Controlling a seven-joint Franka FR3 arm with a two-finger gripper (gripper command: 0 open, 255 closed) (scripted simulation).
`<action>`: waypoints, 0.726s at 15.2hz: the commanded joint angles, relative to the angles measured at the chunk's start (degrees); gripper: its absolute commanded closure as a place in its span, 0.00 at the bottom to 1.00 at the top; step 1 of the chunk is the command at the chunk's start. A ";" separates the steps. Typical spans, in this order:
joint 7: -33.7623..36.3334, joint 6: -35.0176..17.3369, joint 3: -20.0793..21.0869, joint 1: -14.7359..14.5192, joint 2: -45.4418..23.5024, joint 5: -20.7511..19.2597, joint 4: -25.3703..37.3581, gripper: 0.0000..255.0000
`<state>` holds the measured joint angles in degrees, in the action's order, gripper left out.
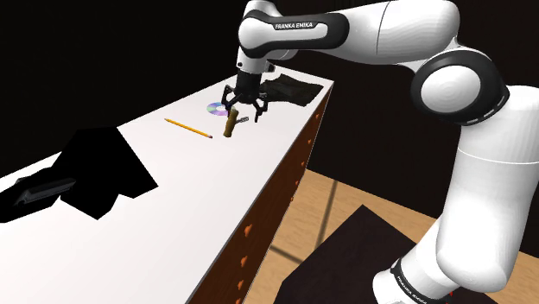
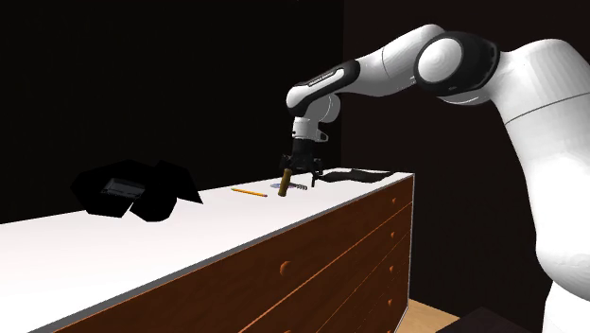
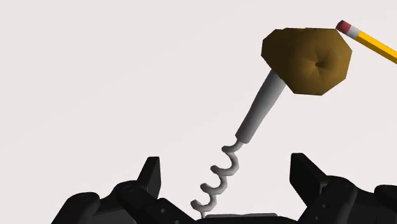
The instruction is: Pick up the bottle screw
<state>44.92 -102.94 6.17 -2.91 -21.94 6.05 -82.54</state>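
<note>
A glossy white arm [image 1: 492,173] with dark joints, "FRANKA EMIKA" lettering and an all-black gripper [image 1: 244,110].

Long dresser [image 2: 352,248] in black surroundings
White top [image 1: 173,207], brown drawer fronts [image 2: 321,284] with round knobs [image 2: 284,268]; light wood floor [image 1: 345,192]; black area [image 2: 142,76] behind.
</note>
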 commanded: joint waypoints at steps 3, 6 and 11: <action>-0.05 -0.44 0.00 0.00 -0.04 0.01 -0.38 1.00; -0.05 -0.45 0.00 0.00 -0.03 0.01 -0.40 1.00; -0.02 -0.48 0.01 -0.02 0.03 0.01 -0.48 1.00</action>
<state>44.88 -103.41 6.17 -2.91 -21.93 6.06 -82.99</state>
